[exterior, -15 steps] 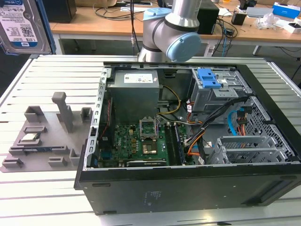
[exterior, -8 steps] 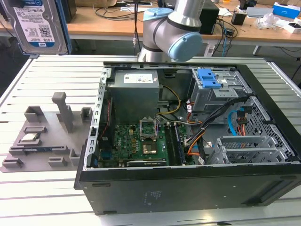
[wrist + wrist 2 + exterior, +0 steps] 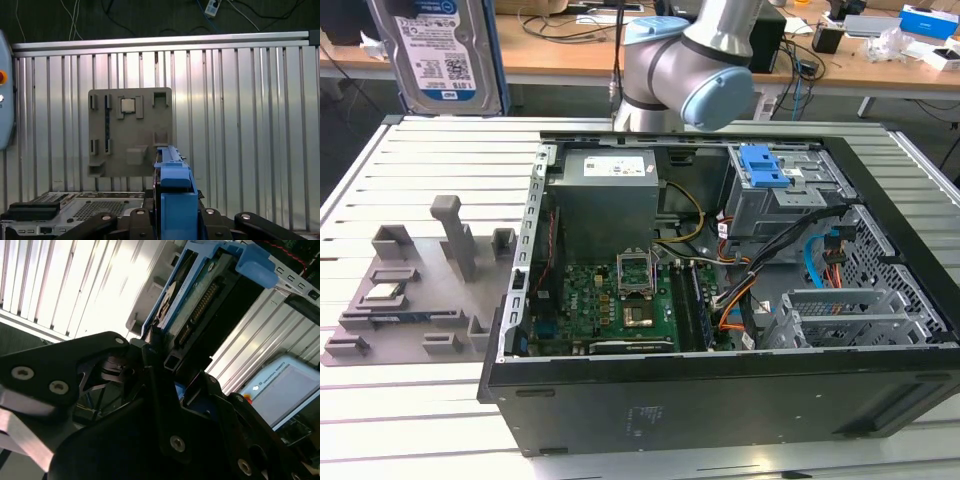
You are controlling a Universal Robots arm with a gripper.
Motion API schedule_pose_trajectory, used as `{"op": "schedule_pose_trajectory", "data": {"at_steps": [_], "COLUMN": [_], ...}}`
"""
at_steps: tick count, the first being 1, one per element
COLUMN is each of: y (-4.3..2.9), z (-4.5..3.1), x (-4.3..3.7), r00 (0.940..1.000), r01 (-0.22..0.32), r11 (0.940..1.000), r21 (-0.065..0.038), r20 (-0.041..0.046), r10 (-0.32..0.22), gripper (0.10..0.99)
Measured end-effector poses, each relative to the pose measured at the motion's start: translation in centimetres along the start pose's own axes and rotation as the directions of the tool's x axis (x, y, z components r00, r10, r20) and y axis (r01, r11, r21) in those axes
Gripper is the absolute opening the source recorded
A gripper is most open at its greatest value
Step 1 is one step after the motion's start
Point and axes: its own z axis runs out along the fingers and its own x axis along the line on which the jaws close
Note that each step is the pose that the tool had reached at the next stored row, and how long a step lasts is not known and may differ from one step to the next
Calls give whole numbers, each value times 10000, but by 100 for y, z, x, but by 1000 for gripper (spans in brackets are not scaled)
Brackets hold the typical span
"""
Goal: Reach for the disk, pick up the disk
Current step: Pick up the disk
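Showing the disk [image 3: 435, 50] clamped in the gripper [image 3: 165, 357]: in both wrist views the black fingers [image 3: 215, 220] press against its blue side rails, pinching it edge-on. In the second wrist view the disk's connector edge [image 3: 195, 300] points toward the gripper. In the exterior view the disk stands upright at the exterior view's upper left, label toward the camera, clear of the slatted aluminium table [image 3: 430, 160]. An open computer case [image 3: 720, 400] lies on the table, with a blue latch piece [image 3: 765, 165] inside. Beside the case, a grey fixture plate [image 3: 415, 300] carries a processor chip [image 3: 383, 292].
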Motion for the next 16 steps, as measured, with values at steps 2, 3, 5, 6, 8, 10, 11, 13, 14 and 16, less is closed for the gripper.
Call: {"op": "schedule_pose_trajectory", "data": {"at_steps": [2, 3, 5, 6, 8, 10, 11, 13, 14, 16], "y": [-87, -122, -232, -287, -416, -550, -580, -666, -694, -768], "z": [-3, -5, -9, -11, -16, -20, -21, -24, -26, -28], "x": [-4, -6, -10, -12, -18, -23, -25, -28, -29, -32], "r00": [10000, 10000, 10000, 10000, 10000, 10000, 10000, 10000, 10000, 10000], "r01": [-1, -1, 0, 0, 0, 0, -1, 2, 1, -1], "r11": [10000, 10000, 10000, 10000, 10000, 10000, 10000, 10000, 10000, 10000], "r21": [-4, -6, -9, -12, -16, -21, -22, -25, -26, -29], "r20": [0, 0, 0, 0, 0, -1, -1, -1, -1, 0], "r10": [1, 1, 0, 0, 0, 0, 1, -2, -1, 1], "gripper": [365, 365, 365, 365, 365, 365, 365, 365, 365, 365]}}
